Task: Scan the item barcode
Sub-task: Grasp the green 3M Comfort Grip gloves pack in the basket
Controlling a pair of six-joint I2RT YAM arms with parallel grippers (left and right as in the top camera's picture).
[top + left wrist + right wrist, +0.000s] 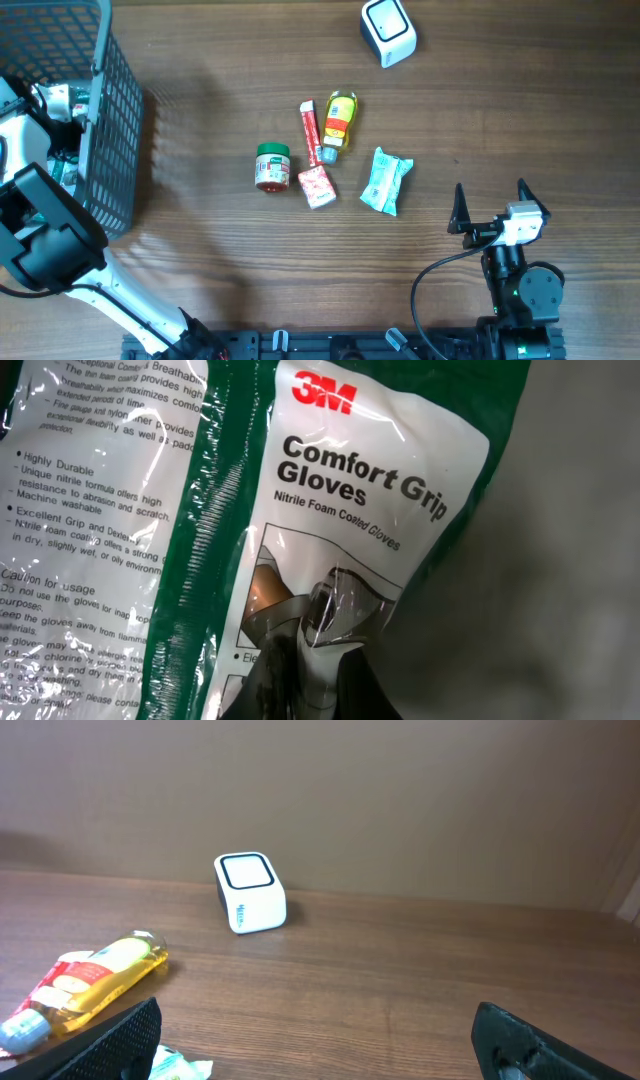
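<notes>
My left tool (305, 665) is down inside the wire basket (110, 130) at the left edge of the table (200, 250). From overhead I cannot make out its fingers; the arm and the mesh cover them. The left wrist view fills in the rest. The two dark fingers are clenched together at the bottom of the view, nipping the clear wrapper of the glove pack (370, 490), and the film bunches up right at their tips. The pack lies flat and slightly tilted, its white label reading "Comfort Grip Gloves", with a green border along its left side. The grip sits on the lower middle of the label face, so most of the pack stretches away above the fingers. Just left of it is a second white panel of small print (90, 510). I cannot tell whether that is another pack.

My right tool (490, 190) hovers over bare table near the lower right, jaws spread wide and holding nothing. It is well apart from the basket and the glove pack.

The scanner (388, 30), a small white box with a pale, black-framed window, stands at the far edge, well to the right of the basket.

Between them, in the middle of the table, lie a green-lidded jar (272, 167), a red tube (310, 132), a yellow bottle (341, 118), a small red packet (316, 187) and a pale green packet (386, 181).
</notes>
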